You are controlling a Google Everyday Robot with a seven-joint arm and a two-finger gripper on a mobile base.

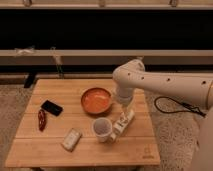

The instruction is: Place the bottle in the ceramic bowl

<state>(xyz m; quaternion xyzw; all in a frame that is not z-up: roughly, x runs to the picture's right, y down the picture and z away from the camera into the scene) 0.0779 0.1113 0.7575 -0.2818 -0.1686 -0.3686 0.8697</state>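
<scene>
The orange-brown ceramic bowl (96,100) sits near the middle of the wooden table (55,150). The slim whitish bottle (120,128) lies on the table in front of and to the right of the bowl, right beside a white paper cup (102,128). My white arm comes in from the right and bends down over the table. My gripper (125,115) points down at the far end of the bottle, but I cannot tell how close it is to it. I cannot tell whether it holds the bottle.
A black phone (52,107) and a red object (42,119) lie at the table's left. A flat pale packet (71,139) lies near the front edge. A black cable (172,109) runs on the floor to the right. A low wall with rails stands behind.
</scene>
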